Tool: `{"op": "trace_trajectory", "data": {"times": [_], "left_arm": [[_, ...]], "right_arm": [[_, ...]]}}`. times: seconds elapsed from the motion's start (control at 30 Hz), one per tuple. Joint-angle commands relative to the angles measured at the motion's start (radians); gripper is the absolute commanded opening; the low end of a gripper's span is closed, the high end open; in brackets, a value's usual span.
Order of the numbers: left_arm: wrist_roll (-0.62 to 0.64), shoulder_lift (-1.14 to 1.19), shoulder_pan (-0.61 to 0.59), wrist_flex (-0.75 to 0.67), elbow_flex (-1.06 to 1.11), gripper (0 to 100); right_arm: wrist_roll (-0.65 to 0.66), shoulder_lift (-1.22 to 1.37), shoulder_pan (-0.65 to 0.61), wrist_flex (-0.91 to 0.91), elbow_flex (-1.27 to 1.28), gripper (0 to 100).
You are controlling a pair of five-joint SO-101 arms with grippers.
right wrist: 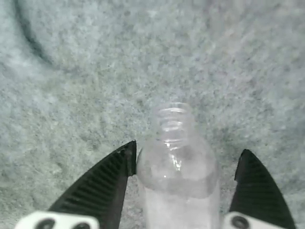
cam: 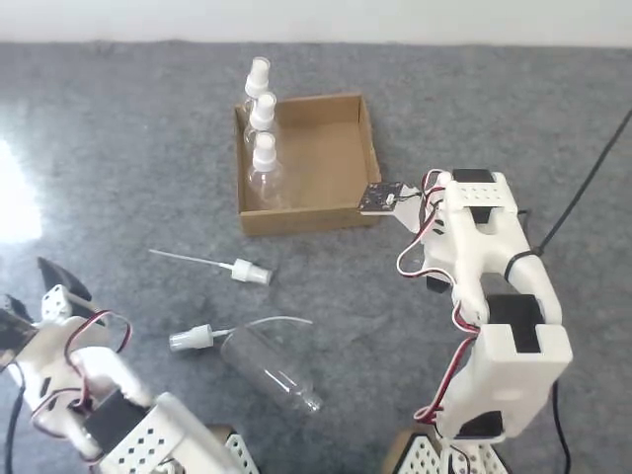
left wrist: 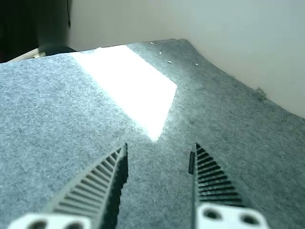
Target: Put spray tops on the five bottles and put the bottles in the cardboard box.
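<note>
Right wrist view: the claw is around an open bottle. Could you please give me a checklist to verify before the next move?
1. The bottle is between the fingers of the right claw: ok.
2. The right claw is closed on it: not ok. It is open, with a gap on one side.
3. The neck is bare for a top: ok, the thread is visible.
4. The bottle stands upright: not ok. It lies on its side.
5. A spray top is ready: ok. It lies on the table, with a second spray top nearby.
6. The left claw is free: ok. It is open and holds nothing.
</note>
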Motion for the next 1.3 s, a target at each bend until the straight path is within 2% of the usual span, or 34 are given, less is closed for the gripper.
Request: {"op": "trace_trajectory", "data": {"times": [0.0, 0.67, 0.8, 1.17, 1.27], "left_arm": [[0.006, -0.011, 0.003, -0.032, -0.013, 20], [0.006, -0.011, 0.003, -0.032, -0.013, 20], [0.006, -0.011, 0.003, -0.032, -0.013, 20], [0.006, -0.011, 0.003, -0.032, -0.013, 20], [0.006, -0.011, 0.003, -0.032, -0.013, 20]], "right_arm": [[0.012, -0.087, 0.008, 0.005, -0.009, 28.9], [0.014, -0.139, -0.005, 0.051, -0.005, 28.8], [0.066, -0.105, -0.004, 0.054, -0.005, 28.8], [0.069, -0.09, -0.015, 0.053, -0.009, 28.8], [0.069, -0.088, -0.016, 0.051, -0.005, 25.9]]}}
